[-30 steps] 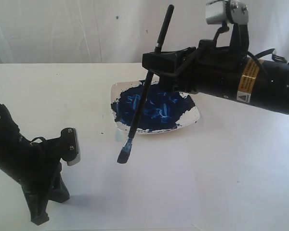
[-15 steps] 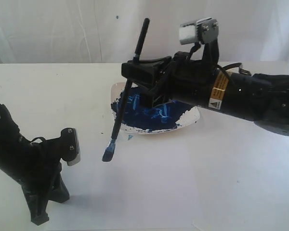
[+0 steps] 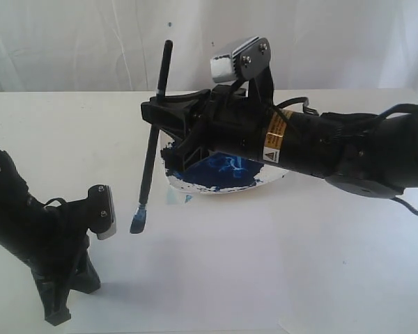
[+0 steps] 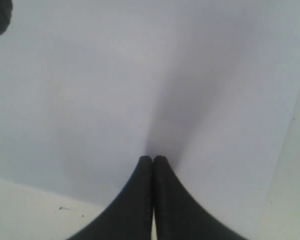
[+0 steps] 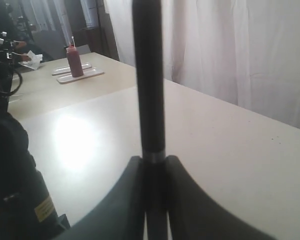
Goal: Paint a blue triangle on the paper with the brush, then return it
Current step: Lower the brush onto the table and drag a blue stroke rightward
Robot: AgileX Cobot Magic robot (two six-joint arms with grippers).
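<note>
One brush [image 3: 148, 174], one paper [image 3: 216, 278], one dish [image 3: 263, 182] and two grippers make up what you see.

Your right gripper [image 3: 157, 113] pinches the brush's black handle above its middle. A short length stands above the grip and the longer length hangs below. In the right wrist view the brush [image 5: 149, 75] rises from between the two fingers that clamp it.

Long axis of the brush: close to upright, with the top end leaning slightly toward the right of the exterior view.

Direction: blue-stained bristles [image 3: 136, 223] down toward the paper, bare handle end up.

Position: the bristles are low over the paper, just beside the dish's left edge and near the left arm's wrist camera [image 3: 103, 212]. You cannot tell whether they touch the sheet.

The dish holds dark blue paint [image 3: 223, 170] and sits partly behind the right arm.

Your left gripper [image 4: 152, 160] has its fingers pressed together, tips pointing down at the paper, at the near left of the exterior view.
</note>
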